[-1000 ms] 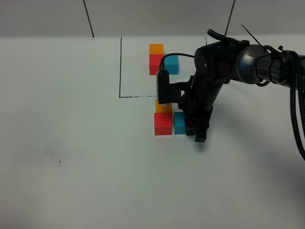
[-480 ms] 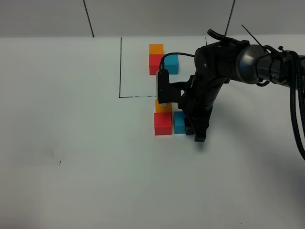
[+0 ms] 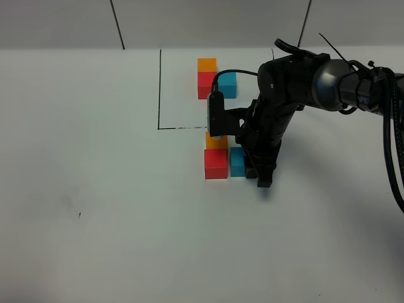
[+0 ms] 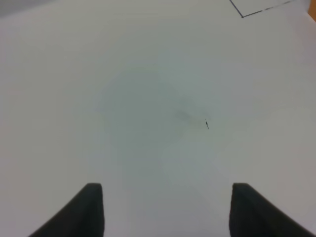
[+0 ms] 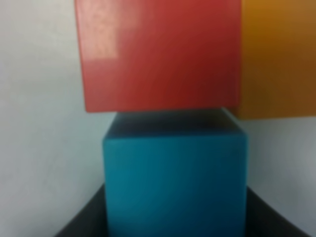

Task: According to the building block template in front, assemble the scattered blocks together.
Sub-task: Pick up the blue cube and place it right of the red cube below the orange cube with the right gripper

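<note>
The table (image 3: 95, 208) is a plain white sheet, matte, with 1 tiny dark speck (image 3: 79, 216) on its near left part. Thin black lines (image 3: 160, 88) are drawn on it: 1 runs away from the camera and 1 crosses it at a corner, framing an area toward the back. Behind the table stands a pale grey wall (image 3: 208, 22) with 2 dark slanted seams.

Inside the drawn frame sits the building block template (image 3: 211, 81): an orange cube farthest back, a red cube touching it on the near side, a teal-blue cube touching the red one on the right, an L of 3.

Just outside the near line lie the scattered blocks, now close together: the orange block (image 3: 216, 142) partly hidden under the wrist camera, the red block (image 3: 216, 163) touching it on the near side, and the teal-blue block (image 3: 238, 163) just right of the red one.

The right gripper (image 3: 260, 175) points down at the table with its jaws closed around the teal-blue block (image 5: 175, 185); in its wrist view that block is just short of the red block (image 5: 158, 54), with the orange block (image 5: 276, 57) beside the red.

The left gripper (image 4: 165, 210) hangs over bare table well apart from the blocks, its 2 dark fingers (image 4: 89, 210) spread with nothing between them.
</note>
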Controlling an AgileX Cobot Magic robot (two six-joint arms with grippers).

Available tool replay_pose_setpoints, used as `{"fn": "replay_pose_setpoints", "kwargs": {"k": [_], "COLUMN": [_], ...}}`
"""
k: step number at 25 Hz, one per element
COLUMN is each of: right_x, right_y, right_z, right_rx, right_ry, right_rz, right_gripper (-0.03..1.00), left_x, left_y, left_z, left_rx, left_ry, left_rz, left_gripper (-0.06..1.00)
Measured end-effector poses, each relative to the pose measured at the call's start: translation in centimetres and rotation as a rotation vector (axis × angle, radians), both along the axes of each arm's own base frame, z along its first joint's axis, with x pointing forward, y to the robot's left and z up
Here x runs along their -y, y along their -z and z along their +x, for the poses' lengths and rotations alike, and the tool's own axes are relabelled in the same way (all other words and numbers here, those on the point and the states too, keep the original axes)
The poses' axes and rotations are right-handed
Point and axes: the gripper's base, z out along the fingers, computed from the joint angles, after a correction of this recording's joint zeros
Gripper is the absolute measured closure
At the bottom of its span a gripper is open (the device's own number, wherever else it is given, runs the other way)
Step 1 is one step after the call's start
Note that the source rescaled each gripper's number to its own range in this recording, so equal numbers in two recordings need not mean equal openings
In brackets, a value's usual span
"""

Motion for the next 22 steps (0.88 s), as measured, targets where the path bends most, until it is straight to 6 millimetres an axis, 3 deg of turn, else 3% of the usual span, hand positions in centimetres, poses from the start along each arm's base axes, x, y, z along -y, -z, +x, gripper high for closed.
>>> {"fn": "replay_pose_setpoints", "kwargs": {"k": [22], "right_x": [-0.21], "right_y": [0.17], "right_z": [-0.13], "right_rx": [-0.020], "right_ry": [0.009], "right_rz": [0.022], "right_gripper": [0.96], "left_x": [0.00], "left_y": [-0.01], "left_z": [0.00], "left_rx": [0.001], "left_ry": [0.000], "left_rz": [0.000], "left_gripper": [0.68]}}
